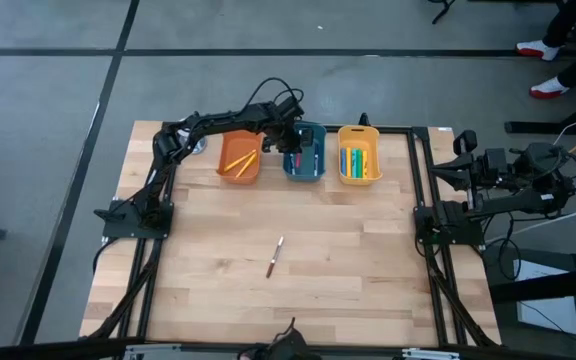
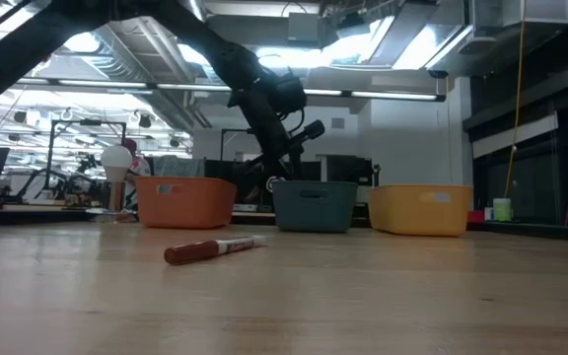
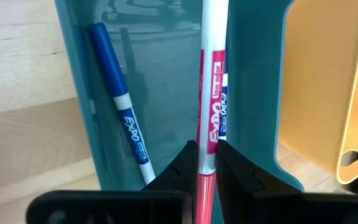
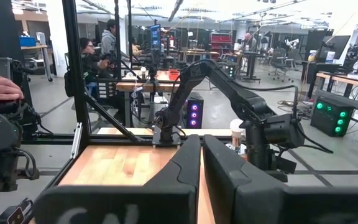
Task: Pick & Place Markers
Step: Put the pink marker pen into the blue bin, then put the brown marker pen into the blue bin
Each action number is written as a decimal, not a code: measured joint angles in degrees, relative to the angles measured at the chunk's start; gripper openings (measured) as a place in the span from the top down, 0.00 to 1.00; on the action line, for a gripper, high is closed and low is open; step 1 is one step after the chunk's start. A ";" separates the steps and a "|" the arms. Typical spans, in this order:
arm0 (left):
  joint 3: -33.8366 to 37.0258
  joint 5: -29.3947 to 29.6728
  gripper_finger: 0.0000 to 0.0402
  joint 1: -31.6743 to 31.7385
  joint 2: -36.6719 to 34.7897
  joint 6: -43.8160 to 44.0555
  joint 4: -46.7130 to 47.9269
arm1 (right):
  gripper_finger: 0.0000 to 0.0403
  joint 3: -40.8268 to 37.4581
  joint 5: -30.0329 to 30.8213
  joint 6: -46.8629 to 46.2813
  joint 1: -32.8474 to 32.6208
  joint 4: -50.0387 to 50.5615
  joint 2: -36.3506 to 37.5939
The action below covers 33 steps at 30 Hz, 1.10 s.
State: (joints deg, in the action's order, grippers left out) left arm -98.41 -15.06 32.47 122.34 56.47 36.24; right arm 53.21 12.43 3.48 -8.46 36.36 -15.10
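My left gripper (image 1: 293, 146) hangs over the teal bin (image 1: 305, 165) and is shut on a white-bodied marker with a red label (image 3: 211, 68). A blue-capped marker (image 3: 118, 99) lies against the bin's wall, and another blue-labelled one (image 3: 223, 109) shows behind the held marker. A red-capped marker (image 1: 275, 257) lies flat on the table's middle, also in the low view (image 2: 215, 249). The orange bin (image 1: 239, 158) holds yellow markers; the yellow bin (image 1: 359, 160) holds several. My right gripper (image 4: 201, 155) is shut, parked beyond the table's right edge (image 1: 468, 175). My left gripper pinches the marker between its two fingers (image 3: 182, 165), close to the red cap end (image 3: 205, 168). The marker runs on past the fingers, in line with them, down into the teal bin. Whether its far end touches the bin's floor cannot be told.
Three bins stand in a row near the far edge: orange, teal, yellow. A black frame (image 1: 418, 200) borders the table on both sides. Bare wood lies around the lone marker. People and other robot stations show in the room behind.
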 joint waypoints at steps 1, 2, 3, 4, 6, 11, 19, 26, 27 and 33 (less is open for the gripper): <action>0.00 0.00 0.93 0.02 0.00 0.02 -0.05 | 0.95 0.00 0.02 0.01 0.01 0.00 0.01; 0.00 0.02 0.93 0.04 -0.02 0.02 -0.05 | 0.95 0.00 0.00 0.00 0.00 0.00 0.00; 0.00 0.04 0.93 0.04 0.00 0.02 -0.03 | 0.95 0.00 0.00 0.01 0.00 0.00 0.00; 0.00 0.04 0.93 0.04 0.02 0.02 -0.03 | 0.95 0.00 0.01 -0.01 0.01 0.00 0.01; 0.00 -0.01 0.93 0.10 0.04 0.00 -0.03 | 0.95 0.00 0.00 0.01 0.01 0.00 0.01; 0.00 0.12 0.91 0.20 0.04 0.00 -0.10 | 0.95 0.00 0.01 0.01 0.00 0.00 0.00; 0.00 0.13 0.81 0.17 0.04 0.83 -0.51 | 0.95 0.00 0.00 0.01 0.01 0.00 -0.01; 0.00 0.13 0.79 0.17 0.04 1.46 -0.51 | 0.95 0.00 0.01 0.01 0.00 0.00 0.00; 0.00 0.13 0.79 0.17 0.04 1.46 -0.51 | 0.95 0.00 0.00 0.00 0.01 0.00 -0.01; 0.00 -0.07 0.79 -0.11 -0.05 1.45 -0.47 | 0.95 0.00 0.00 -0.01 0.01 0.00 -0.01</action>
State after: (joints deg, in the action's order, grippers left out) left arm -98.41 -15.13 32.36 122.29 57.92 35.77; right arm 53.21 12.43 3.46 -8.45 36.36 -15.11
